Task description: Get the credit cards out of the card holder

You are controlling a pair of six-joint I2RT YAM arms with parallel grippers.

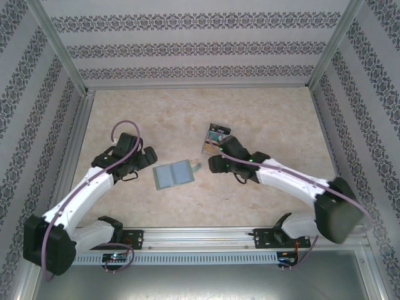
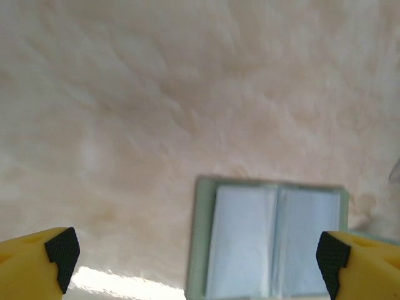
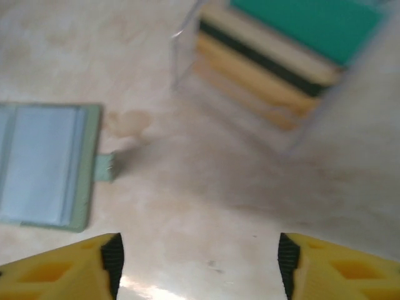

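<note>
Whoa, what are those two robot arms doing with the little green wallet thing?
They are emptying cards out of it. The card holder lies open on the table, pale inside up, between the two arms. The credit cards sit in a pile beside the right claw. Both it and the left claw are open and hold nothing.

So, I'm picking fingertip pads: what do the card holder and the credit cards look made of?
Card holder: matte dull-green cover, maybe fabric or faux leather; pale blue-grey inside with a soft sheen, likely plastic sleeves. Credit cards: thin, stiff-looking plastic, by their flat teal, tan and black layers; blur hides the finish.
</note>
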